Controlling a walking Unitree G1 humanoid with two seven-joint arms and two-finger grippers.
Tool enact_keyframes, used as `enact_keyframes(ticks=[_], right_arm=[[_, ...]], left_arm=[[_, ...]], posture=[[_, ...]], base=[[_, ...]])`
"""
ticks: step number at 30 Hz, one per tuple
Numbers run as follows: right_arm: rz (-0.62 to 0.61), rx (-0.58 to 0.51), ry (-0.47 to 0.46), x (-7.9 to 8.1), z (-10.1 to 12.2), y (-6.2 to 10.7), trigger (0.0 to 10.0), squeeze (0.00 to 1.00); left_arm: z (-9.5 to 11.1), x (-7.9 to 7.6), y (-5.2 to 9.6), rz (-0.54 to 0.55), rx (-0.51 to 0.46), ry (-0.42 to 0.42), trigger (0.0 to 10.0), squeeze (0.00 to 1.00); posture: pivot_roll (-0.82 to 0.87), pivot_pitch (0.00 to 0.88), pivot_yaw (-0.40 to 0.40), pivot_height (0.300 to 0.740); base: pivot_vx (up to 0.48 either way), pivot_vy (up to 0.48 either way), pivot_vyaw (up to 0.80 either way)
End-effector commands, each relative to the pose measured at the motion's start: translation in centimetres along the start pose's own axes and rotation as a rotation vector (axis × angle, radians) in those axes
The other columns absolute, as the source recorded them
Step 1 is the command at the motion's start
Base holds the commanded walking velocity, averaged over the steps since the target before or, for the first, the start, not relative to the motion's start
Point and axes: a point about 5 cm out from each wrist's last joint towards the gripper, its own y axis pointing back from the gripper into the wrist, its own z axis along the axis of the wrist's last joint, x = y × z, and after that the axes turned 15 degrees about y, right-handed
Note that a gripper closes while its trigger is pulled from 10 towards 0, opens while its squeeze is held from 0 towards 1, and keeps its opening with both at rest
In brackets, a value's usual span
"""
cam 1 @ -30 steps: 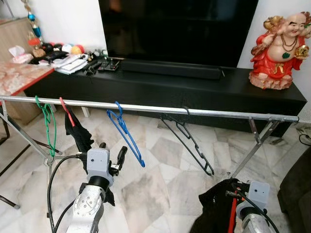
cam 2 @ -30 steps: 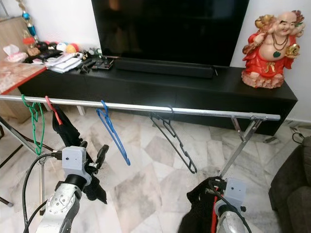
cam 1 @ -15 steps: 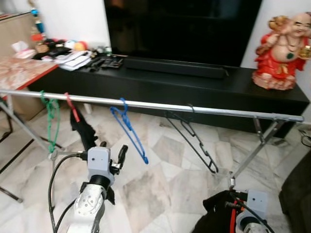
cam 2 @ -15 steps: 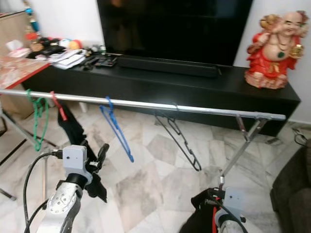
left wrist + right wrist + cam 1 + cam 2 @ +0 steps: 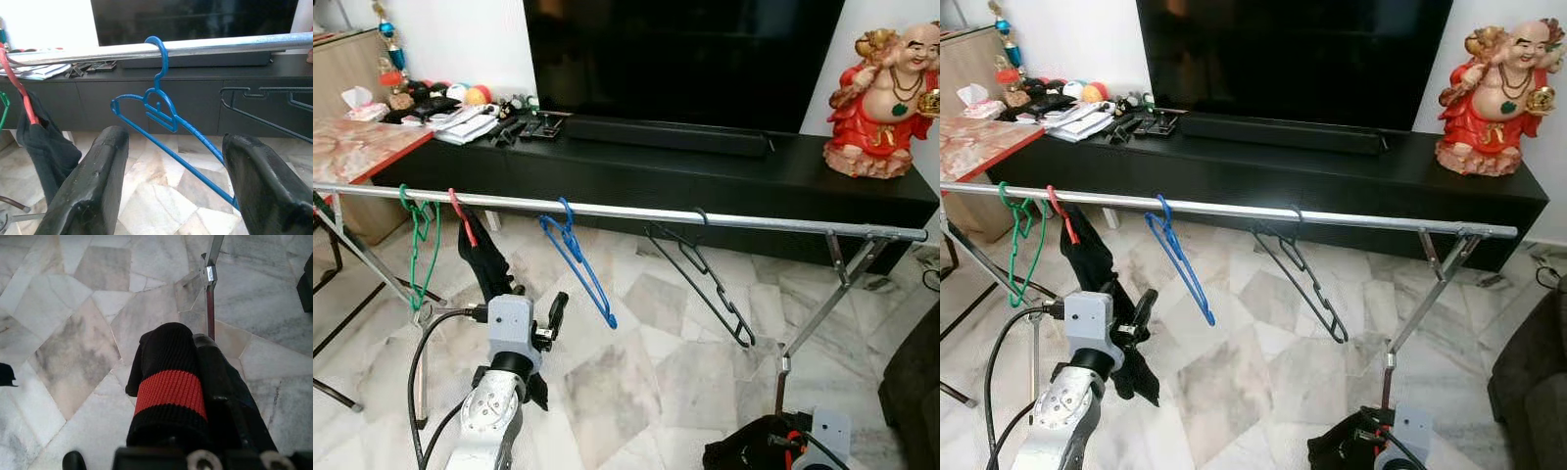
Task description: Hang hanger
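Looks like the blue hanger (image 5: 161,105) is already hooked on the rail (image 5: 636,211), so the hanging step seems done; next I'd guess backing off. The left gripper (image 5: 173,183) sits below it around 6 o'clock, forearm raised, fingers spread apart and empty. The right gripper (image 5: 195,396) hangs low, fingers clamped on a black-and-red garment (image 5: 168,391).

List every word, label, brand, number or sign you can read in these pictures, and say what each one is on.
No text can be read anywhere in these views.
The papers on the black TV console: any print is too small and blurred to read.
The TV: screen dark, no brand mark legible.
The blue hanger on the rail: a raised emblem, no letters.
The left gripper housing: unmarked.
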Motion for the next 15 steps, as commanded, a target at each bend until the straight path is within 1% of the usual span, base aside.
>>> enact_keyframes(ticks=[1, 15], right_arm=[[-0.009, -0.031, -0.015, 0.13, 0.7, -0.21, 10.0, 0.0], [-0.009, -0.031, -0.015, 0.13, 0.7, -0.21, 10.0, 0.0]], left_arm=[[0.42, -0.03, -0.21, -0.005, -0.013, 0.0, 10.0, 0.0], [0.42, -0.03, -0.21, -0.005, -0.013, 0.0, 10.0, 0.0]], posture=[[0.01, 0.018, 0.034, 0.74], [0.01, 0.018, 0.034, 0.74]], base=[[0.0, 0.0, 0.0], [0.0, 0.0, 0.0]])
